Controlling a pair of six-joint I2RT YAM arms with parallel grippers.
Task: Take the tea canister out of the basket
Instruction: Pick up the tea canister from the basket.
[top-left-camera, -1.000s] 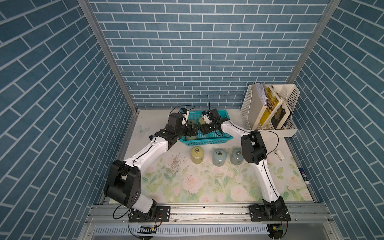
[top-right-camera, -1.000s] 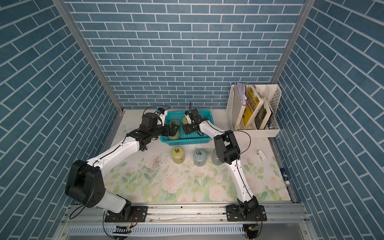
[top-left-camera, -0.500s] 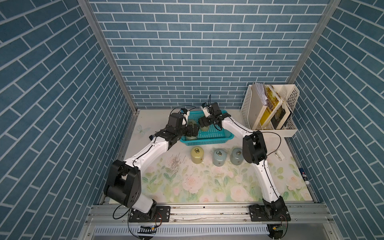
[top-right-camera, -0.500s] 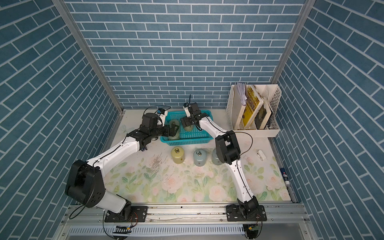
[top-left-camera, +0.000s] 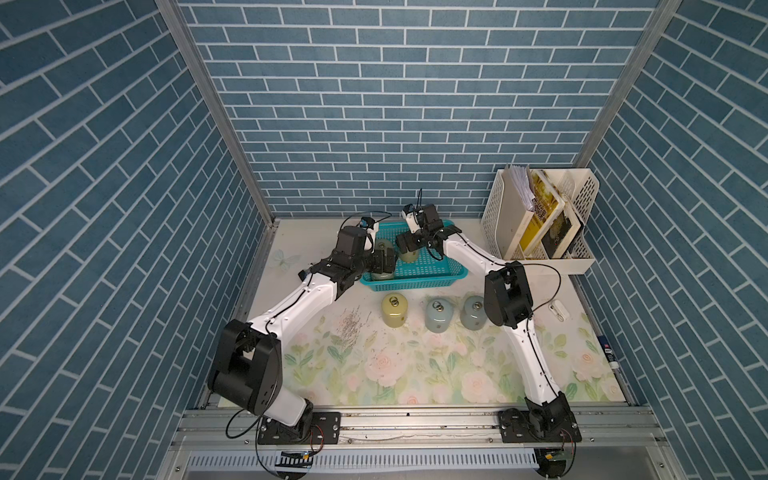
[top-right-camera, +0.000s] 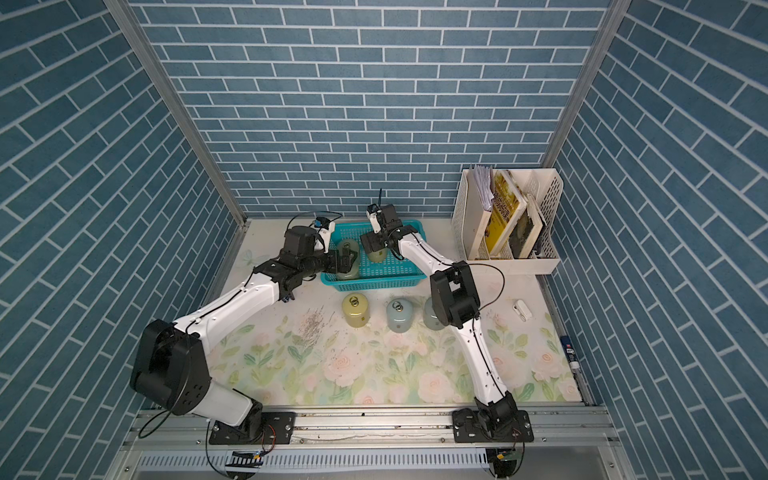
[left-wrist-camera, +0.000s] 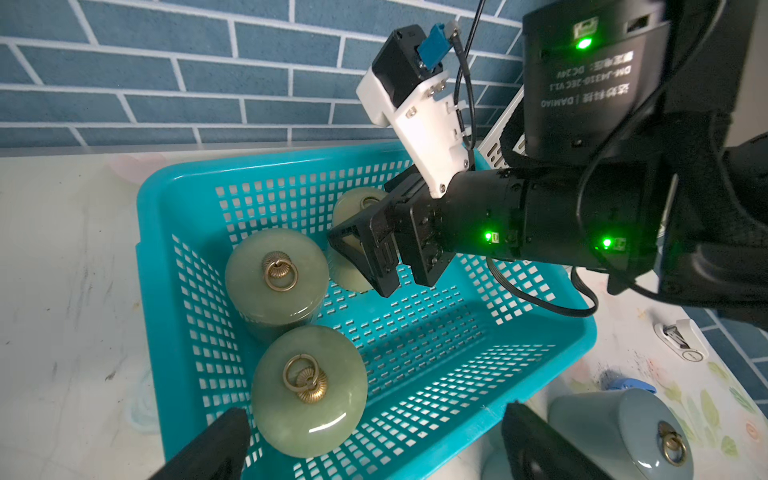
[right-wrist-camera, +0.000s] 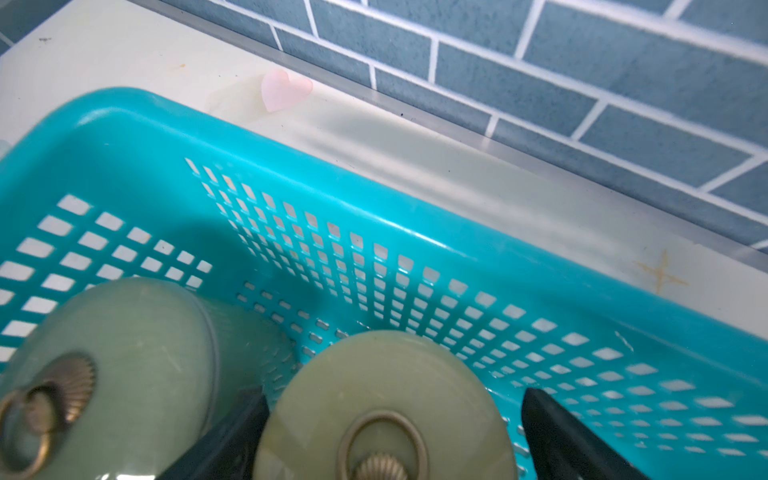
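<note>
1. Blue brick-patterned walls (top-left-camera: 395, 104) close in three sides of the cell.
2. The table (top-left-camera: 415, 374) has a scuffed floral print of pink roses and green leaves. A patch of dark specks (top-left-camera: 353, 328) lies off the near left-arm corner of the basket (top-left-camera: 415, 284).
3. The basket stands close to the rear wall. Just in front of its near long wall, an olive canister (top-left-camera: 394, 311) and two grey-blue canisters (top-left-camera: 437, 316) stand upright in a row. Beyond its right-arm end is a white file rack (top-left-camera: 496, 216) holding books.
4. Three green tea canisters stand upright inside the basket, all toward its left-arm end. The near canister (left-wrist-camera: 309, 415) is by the near wall, the middle canister (left-wrist-camera: 249, 282) is behind it, and the far canister (left-wrist-camera: 353, 203) is deeper in.
5. The right gripper (right-wrist-camera: 392, 395) straddles the far canister with its fingers spread. A clear gap shows between one finger (right-wrist-camera: 557, 432) and the lid, so nothing is clamped.
6. The left gripper (left-wrist-camera: 374, 409) hangs over the near canister with its fingers wide apart, holding nothing.
7. In both top views the arms cover much of the basket's left-arm end. Only the left wrist view shows all three lids with their brass rings. Both wrist views show a pink heart (right-wrist-camera: 286, 89) printed on the table beyond the basket's far rim.
</note>
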